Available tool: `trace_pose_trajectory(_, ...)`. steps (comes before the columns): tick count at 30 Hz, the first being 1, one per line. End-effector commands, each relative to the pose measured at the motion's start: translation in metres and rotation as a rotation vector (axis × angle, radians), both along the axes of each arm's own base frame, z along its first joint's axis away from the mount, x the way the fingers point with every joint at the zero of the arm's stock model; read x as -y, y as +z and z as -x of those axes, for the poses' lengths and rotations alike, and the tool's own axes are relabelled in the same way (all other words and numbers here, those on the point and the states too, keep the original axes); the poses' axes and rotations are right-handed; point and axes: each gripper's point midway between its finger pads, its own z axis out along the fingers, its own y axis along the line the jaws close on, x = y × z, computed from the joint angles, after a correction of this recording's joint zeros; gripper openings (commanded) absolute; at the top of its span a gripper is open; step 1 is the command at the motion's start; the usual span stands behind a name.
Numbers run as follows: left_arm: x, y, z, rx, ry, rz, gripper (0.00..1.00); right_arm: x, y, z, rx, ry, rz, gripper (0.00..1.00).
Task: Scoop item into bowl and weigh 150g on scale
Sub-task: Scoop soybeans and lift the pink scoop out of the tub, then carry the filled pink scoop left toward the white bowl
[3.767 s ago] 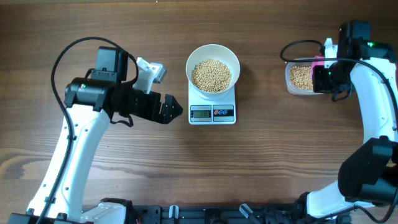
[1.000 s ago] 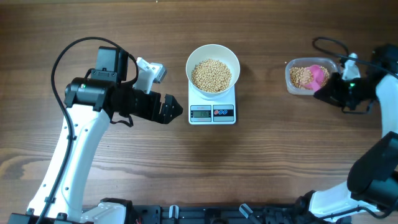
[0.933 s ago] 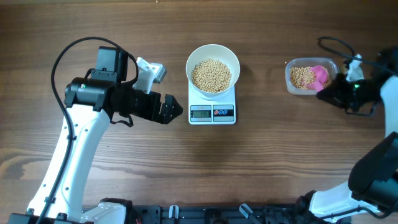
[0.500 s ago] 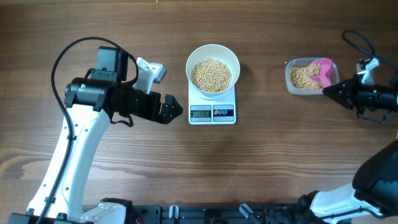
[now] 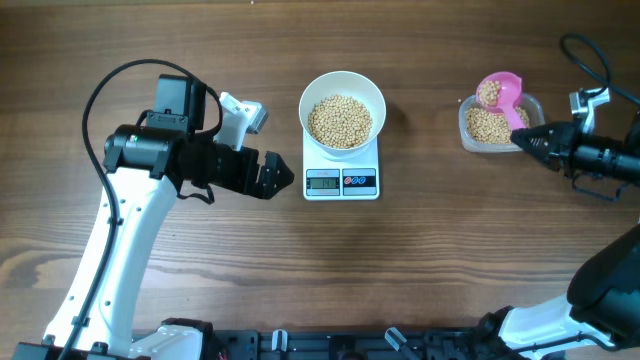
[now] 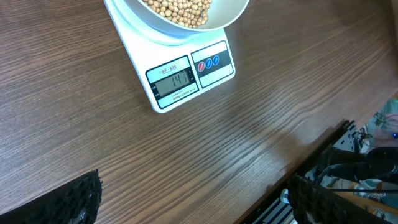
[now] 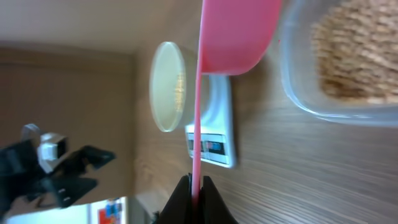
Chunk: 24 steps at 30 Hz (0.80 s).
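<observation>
The white bowl (image 5: pixel 308 100) holds pale-tan beans (image 5: pixel 340 121) and stands on the white scale (image 5: pixel 341 192). In the left wrist view the scale's display (image 6: pixel 174 79) is lit. My right gripper (image 5: pixel 527 137) is shut on the handle of a pink scoop (image 5: pixel 497 91), which carries a few beans above the far edge of the clear tub (image 5: pixel 465 130). The right wrist view shows the thin pink handle (image 7: pixel 198 124) pinched between the jaws of the right gripper (image 7: pixel 194 185), with the scoop's cup (image 7: pixel 236 37) above. My left gripper (image 5: pixel 275 175) stands open, left of the scale, with nothing in it.
The clear tub (image 7: pixel 348 62) still has beans in it at the right of the table. My left arm (image 5: pixel 150 150) lies across the left side. The table's near edge and the rig below it (image 6: pixel 348 168) show in the left wrist view.
My right gripper has lifted the pink scoop out of the tub, now with beans in it. The left arm, the bowl and the scale have not moved.
</observation>
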Motion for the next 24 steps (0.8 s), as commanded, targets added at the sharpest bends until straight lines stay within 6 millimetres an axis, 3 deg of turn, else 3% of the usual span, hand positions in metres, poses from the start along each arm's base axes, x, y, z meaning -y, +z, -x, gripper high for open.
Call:
trace_pose_trajectory(1, 0.004, 0.003, 0.003, 0.002, -0.009, 0.019, 1.00, -0.015, 0.025, -0.007, 0.158, 0.034, -0.115, 0.04)
trace_pose_trajectory(3, 0.004, 0.003, 0.003, 0.002, -0.009, 0.019, 1.00, -0.025, 0.027, -0.008, 0.160, 0.058, -0.129, 0.04)
trace_pose_trajectory(13, 0.004, 0.003, 0.003, 0.002, -0.009, 0.019, 1.00, -0.112, 0.028, -0.004, 0.095, 0.290, -0.145, 0.05)
trace_pose_trajectory(16, 0.004, 0.003, 0.003, 0.002, -0.009, 0.019, 1.00, -0.136, 0.022, -0.008, 0.044, 0.340, -0.059, 0.04)
trace_pose_trajectory(24, 0.004, 0.003, 0.003, 0.002, -0.009, 0.019, 1.00, -0.179, 0.028, -0.025, 0.074, 0.407, 0.127, 0.04)
